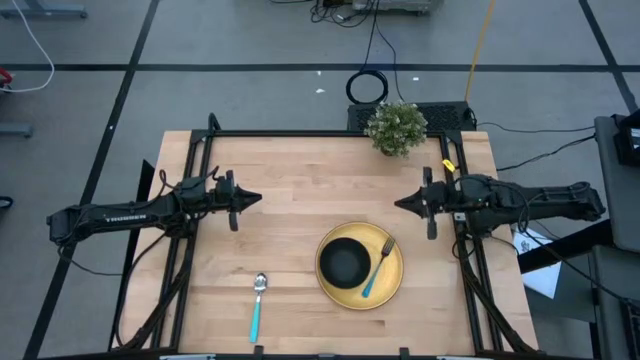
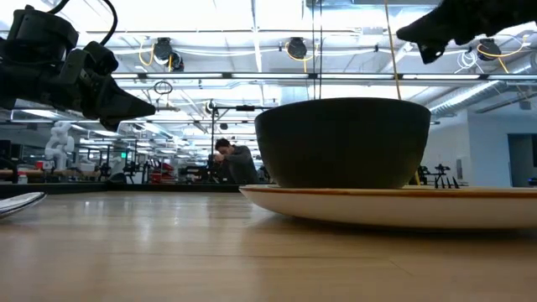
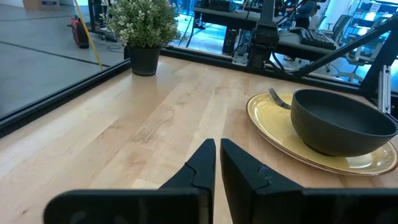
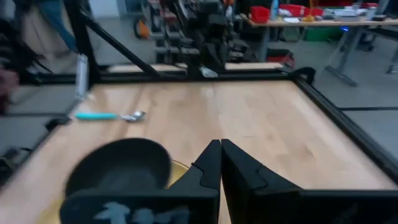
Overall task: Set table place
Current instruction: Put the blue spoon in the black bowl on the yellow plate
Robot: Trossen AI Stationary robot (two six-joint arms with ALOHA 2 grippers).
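Note:
A yellow plate (image 1: 385,285) lies on the wooden table (image 1: 300,200) near its front edge, right of the middle. A black bowl (image 1: 345,262) stands on the plate's left half. A fork with a turquoise handle (image 1: 377,268) rests across the plate's right half. A spoon with a turquoise handle (image 1: 257,306) lies flat on the table left of the plate. My left gripper (image 1: 258,199) hovers shut above the table's left side. My right gripper (image 1: 398,203) hovers shut above the right side, beyond the plate. Both are empty.
A small green potted plant (image 1: 397,128) stands at the table's far edge, right of the middle. Black frame rails (image 1: 190,250) run along the table's left and right sides under the arms. Bare wood lies between the two grippers.

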